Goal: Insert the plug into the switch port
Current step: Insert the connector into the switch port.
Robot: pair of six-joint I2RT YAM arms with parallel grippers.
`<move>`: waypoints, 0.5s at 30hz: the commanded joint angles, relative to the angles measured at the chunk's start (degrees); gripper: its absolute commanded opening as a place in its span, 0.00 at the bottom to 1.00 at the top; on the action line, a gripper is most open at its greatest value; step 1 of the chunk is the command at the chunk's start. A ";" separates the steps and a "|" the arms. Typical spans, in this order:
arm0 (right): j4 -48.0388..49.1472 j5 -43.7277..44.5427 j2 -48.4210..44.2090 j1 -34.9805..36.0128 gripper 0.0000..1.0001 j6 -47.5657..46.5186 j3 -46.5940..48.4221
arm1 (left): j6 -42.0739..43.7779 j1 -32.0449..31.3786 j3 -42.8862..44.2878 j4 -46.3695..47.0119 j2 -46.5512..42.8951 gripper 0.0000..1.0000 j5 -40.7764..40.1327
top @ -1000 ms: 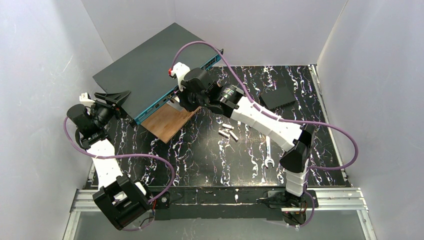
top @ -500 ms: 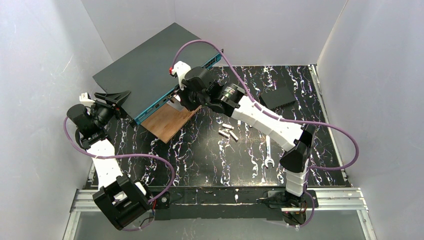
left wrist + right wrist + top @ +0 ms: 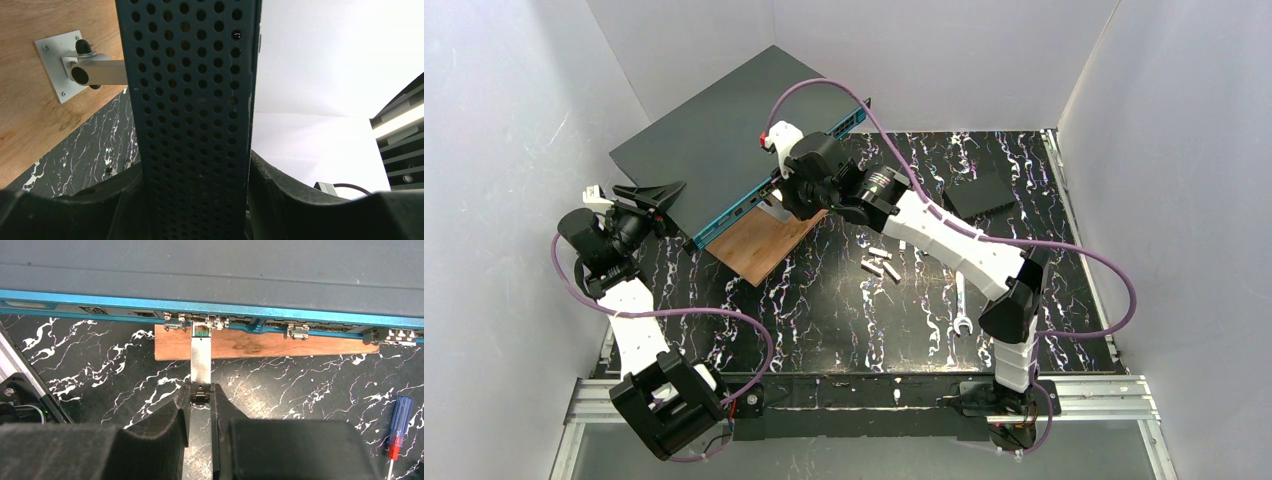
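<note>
Right end effector point(image 3: 200, 395) pinches the plug point(image 3: 201, 357) by its tail, nose meeting a port point(image 3: 201, 330) of the switch point(image 3: 200, 265); left end effector point(image 3: 197, 186) clamps the switch's perforated side, apparently bracing it.

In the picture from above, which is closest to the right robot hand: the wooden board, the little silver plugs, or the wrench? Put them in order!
From the right gripper, holding a plug at the switch:
1. Wooden board, right beside it, under the switch's blue edge.
2. Silver plugs, mid-table, toward the right.
3. Wrench, farther right, nearer the arm bases.
</note>
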 commanded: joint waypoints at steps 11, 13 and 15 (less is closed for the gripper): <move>2.63 -0.49 1.17 0.62 0.01 1.18 4.06 | 4.43 -1.21 -0.60 -1.04 -1.31 0.00 5.31; 2.97 -0.44 1.02 1.04 0.01 1.20 4.11 | 4.47 -1.18 -0.58 -1.04 -1.27 0.00 5.31; 3.27 -0.22 0.92 1.65 0.01 1.20 4.17 | 4.42 -1.23 -0.51 -1.04 -1.31 0.00 5.31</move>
